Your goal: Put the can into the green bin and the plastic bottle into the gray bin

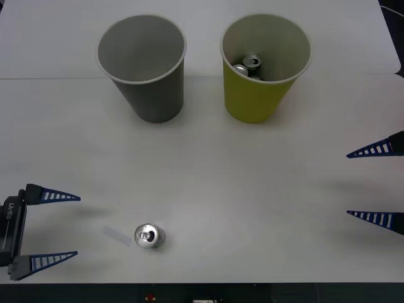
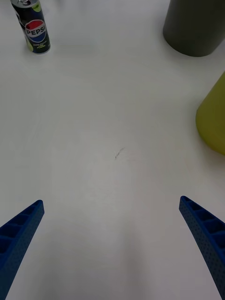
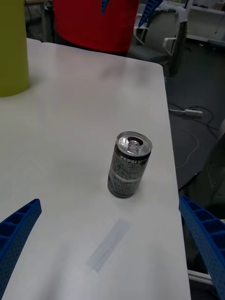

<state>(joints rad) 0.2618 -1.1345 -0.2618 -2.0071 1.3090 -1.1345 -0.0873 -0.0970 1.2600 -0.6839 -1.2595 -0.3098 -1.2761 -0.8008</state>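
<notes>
A small black can (image 1: 149,236) stands upright near the table's front edge, left of centre; it is also in the left wrist view (image 3: 129,164) and the right wrist view (image 2: 33,26). My left gripper (image 1: 63,227) is open just to the can's left, with nothing between its fingers (image 3: 110,202). Far off at the right edge, my right gripper (image 1: 369,184) also stands open and holds nothing (image 2: 111,201). The gray bin (image 1: 140,69) stands at the back left. The green bin (image 1: 265,88) at the back right has cans (image 1: 248,66) lying inside. The plastic bottle is out of view.
A pale strip of tape (image 1: 117,235) lies flat on the table just left of the can. The table's front edge is close in front of the can (image 3: 171,154). A red object (image 3: 93,23) and a chair stand beyond the table's right end.
</notes>
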